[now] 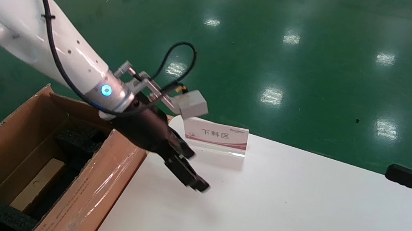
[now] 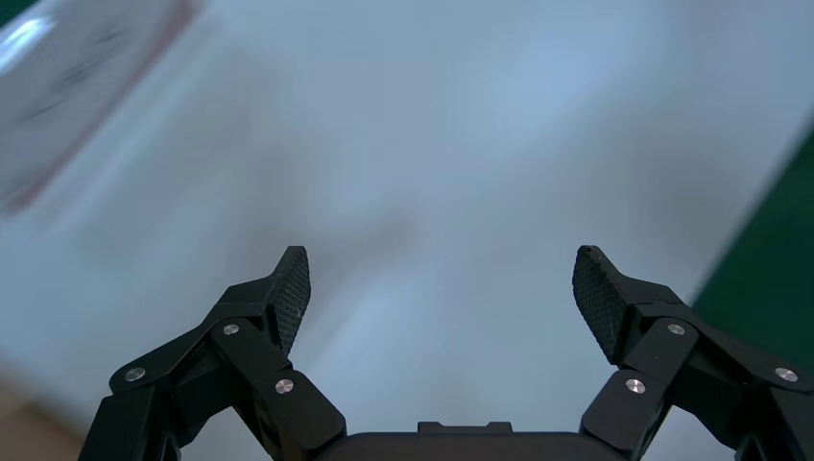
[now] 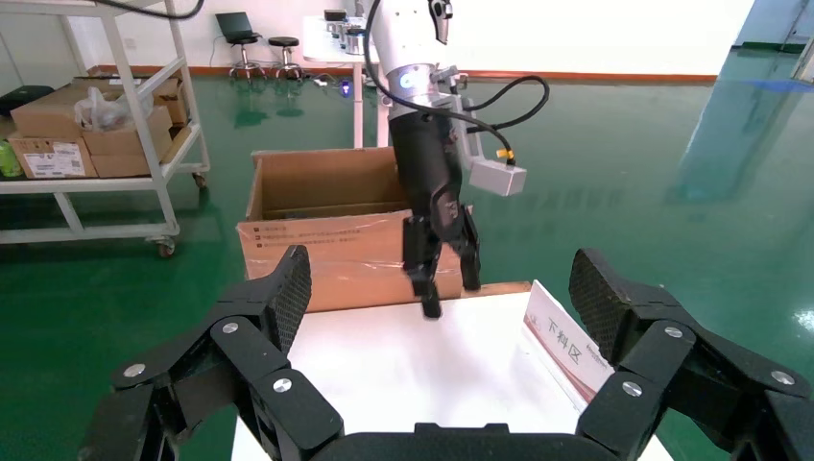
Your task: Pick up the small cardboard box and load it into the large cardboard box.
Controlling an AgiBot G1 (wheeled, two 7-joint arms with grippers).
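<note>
White table (image 1: 298,216), large cardboard box (image 1: 99,194) holding small cardboard box (image 1: 39,183), left claw (image 1: 189,174) spread empty, right claw (image 3: 442,298) spread.

large cardboard box (image 1: 99,194): brown, black foam | table (image 1: 298,216): white | floor (image 1: 287,41): green

The small cardboard box (image 1: 38,184) lies inside the large cardboard box (image 1: 99,190), left of the table (image 1: 278,213)

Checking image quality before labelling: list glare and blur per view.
Head view: lamp glare on the green floor and the large cardboard box taped flap; left gripper tip smeared. Left wrist view: table blurred. Right wrist view: sharp.
</note>
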